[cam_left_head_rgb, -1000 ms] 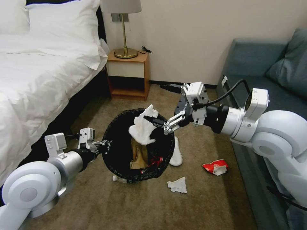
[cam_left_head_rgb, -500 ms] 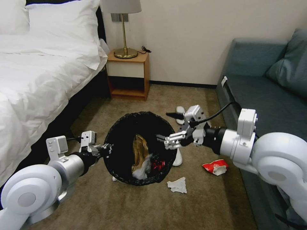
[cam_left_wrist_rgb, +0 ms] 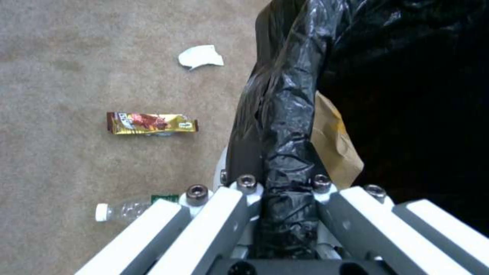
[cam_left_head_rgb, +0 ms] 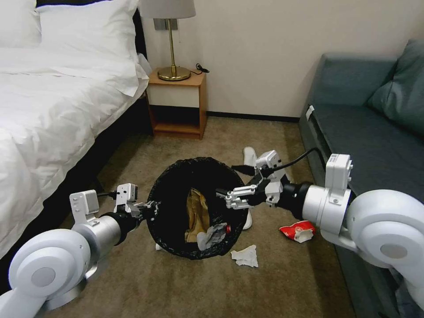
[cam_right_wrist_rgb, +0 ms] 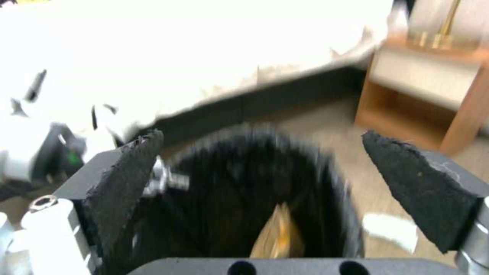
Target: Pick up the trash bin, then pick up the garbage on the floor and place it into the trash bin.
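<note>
Change: since a second ago our right gripper (cam_left_head_rgb: 223,197) has let go of the white tissue (cam_left_head_rgb: 211,235), which now lies inside the trash bin (cam_left_head_rgb: 170,207); the right arm has dropped lower and drawn back toward the rim.
Trash bin: we hold it lifted and tilted above the carpet (cam_left_head_rgb: 185,282), its mouth facing us, between the bed (cam_left_head_rgb: 48,110) and the sofa (cam_left_head_rgb: 371,132). A black bag (cam_left_wrist_rgb: 285,126) is folded over its rim.
Inside the bin: a brown paper bag (cam_left_head_rgb: 196,212), the tissue and a bit of red wrapper (cam_left_head_rgb: 228,229).
Left gripper (cam_left_head_rgb: 150,207): clamped on the bagged rim at the bin's left side; in our left wrist view the fingers (cam_left_wrist_rgb: 214,214) press the plastic from both sides.
Right gripper: at the bin's right rim, jaws spread wide with nothing between them; its pads (cam_right_wrist_rgb: 127,168) frame the bin's mouth in our right wrist view.
Floor litter: another crumpled tissue (cam_left_head_rgb: 245,256) just below the bin, a red wrapper (cam_left_head_rgb: 298,230) near the sofa, white slippers (cam_left_head_rgb: 249,154) behind our right gripper, a gold snack wrapper (cam_left_wrist_rgb: 152,123) and a clear bottle (cam_left_wrist_rgb: 127,210) under the bin.
Room: a nightstand (cam_left_head_rgb: 176,104) with a brass lamp (cam_left_head_rgb: 172,44) stands against the wall.
</note>
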